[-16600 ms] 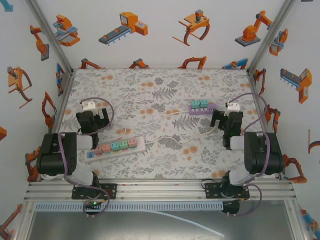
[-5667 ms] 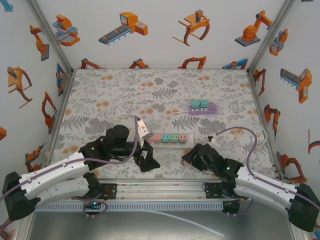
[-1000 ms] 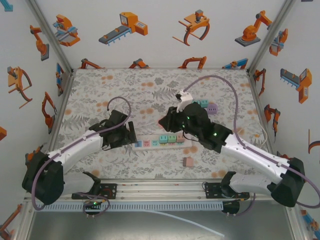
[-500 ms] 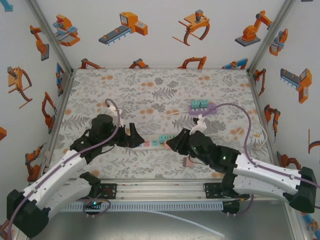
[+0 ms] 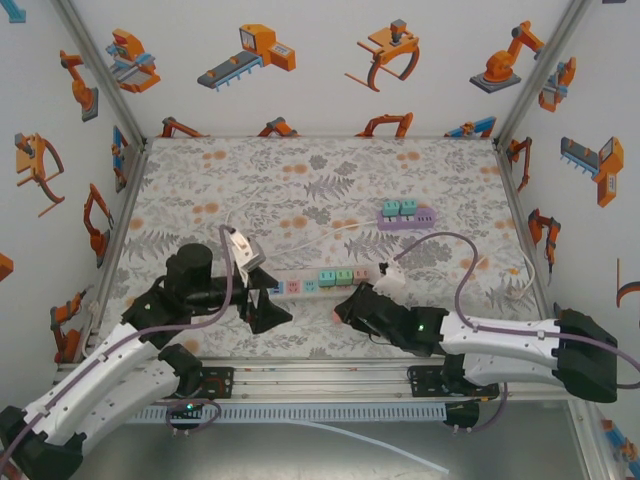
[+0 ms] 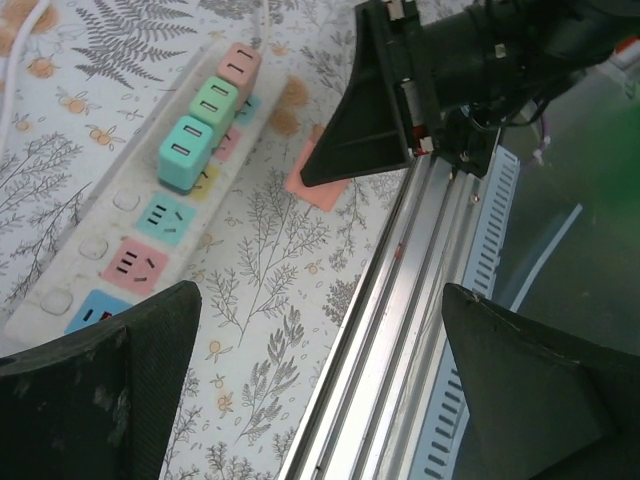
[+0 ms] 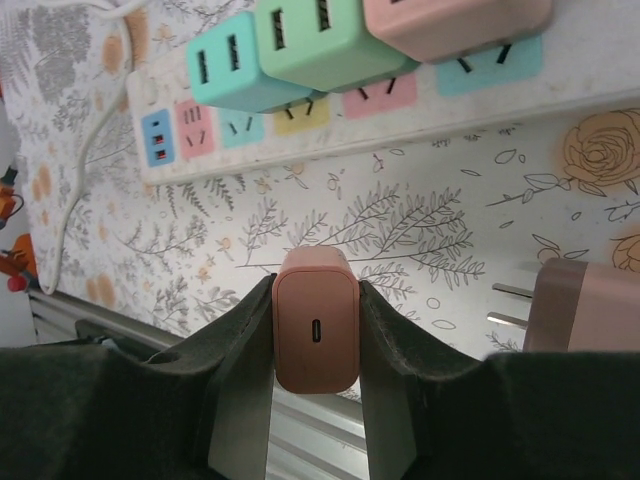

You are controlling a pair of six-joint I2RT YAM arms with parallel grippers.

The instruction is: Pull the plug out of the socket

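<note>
Pink hard plastic, smooth and round-cornered: the plug [image 7: 316, 335] looks light and rigid, probably a little slippery, so its flat broad sides are the place to pinch. The right gripper [image 7: 316, 290] has it exactly so, clamped on both faces, clear of the power strip [image 7: 600, 60] and at 6 o'clock from the green plug [image 7: 320, 40]. A second pink plug [image 7: 590, 310] lies loose at 3 o'clock, prongs bared. The left gripper [image 6: 320, 300] hangs spread wide, holding nothing. Any seated plug likely wants a straight pull with the light strip pinned down.
</note>
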